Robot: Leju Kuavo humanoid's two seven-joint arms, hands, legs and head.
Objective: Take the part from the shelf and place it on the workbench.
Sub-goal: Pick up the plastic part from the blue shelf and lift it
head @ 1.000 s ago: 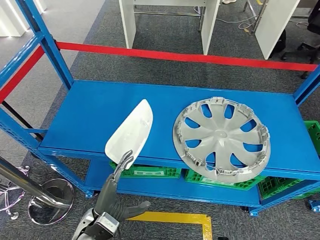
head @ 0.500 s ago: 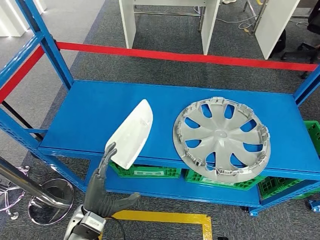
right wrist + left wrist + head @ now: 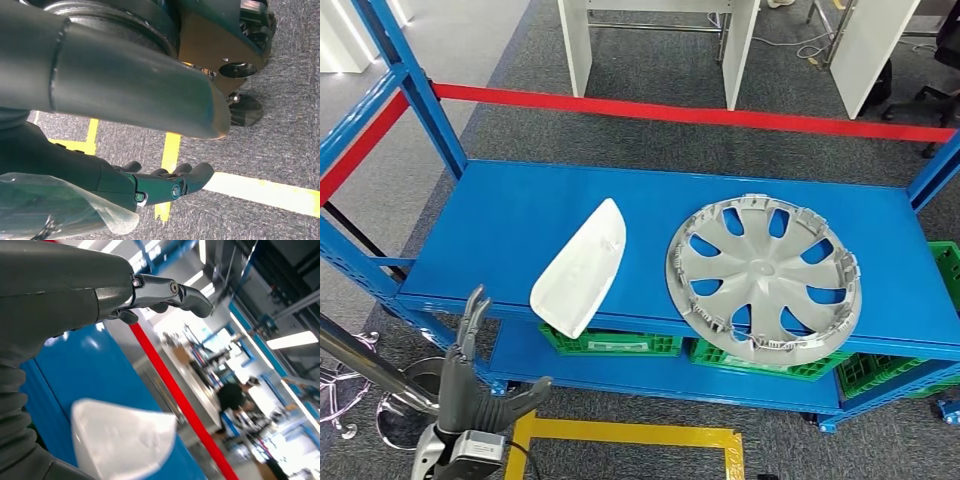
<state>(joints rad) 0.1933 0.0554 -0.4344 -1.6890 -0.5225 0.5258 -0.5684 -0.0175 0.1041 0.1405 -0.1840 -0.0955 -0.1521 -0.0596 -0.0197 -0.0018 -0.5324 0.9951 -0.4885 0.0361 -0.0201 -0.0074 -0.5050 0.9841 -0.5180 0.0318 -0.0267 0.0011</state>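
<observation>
White and glossy, the mirror-housing cover (image 3: 580, 268) lies on the blue shelf (image 3: 509, 225) with its wider end hanging over the shelf's front edge, toward the front-left corner. A second ago the left hand (image 3: 467, 370) had its fingertips over that overhanging end; half a second ago they were beside its left rim; now the hand has swung left, above the level of the shelf's front edge and well apart from the cover, which has not shifted. Its fingers are close together and slightly curled at the tips, pointing toward the shelf edge, the thumb stuck out sideways, nothing between them.

To the right on the same shelf, the silver wheel cover (image 3: 764, 276) lies flat, its near rim also past the front edge; it sits where it did before. Green crates (image 3: 622, 343) stand on the lower shelf beneath.

From the left wrist, the white cover (image 3: 120, 442) appears close below the outstretched dark fingers (image 3: 171, 290), clear of them, with the red crossbar (image 3: 177, 395) running behind, a closeness the head view does not suggest.

The right wrist view shows the right hand (image 3: 158, 185) hanging over grey carpet (image 3: 279, 145) crossed by yellow floor tape (image 3: 264, 191), its fingers extended and loosely together, holding nothing.
</observation>
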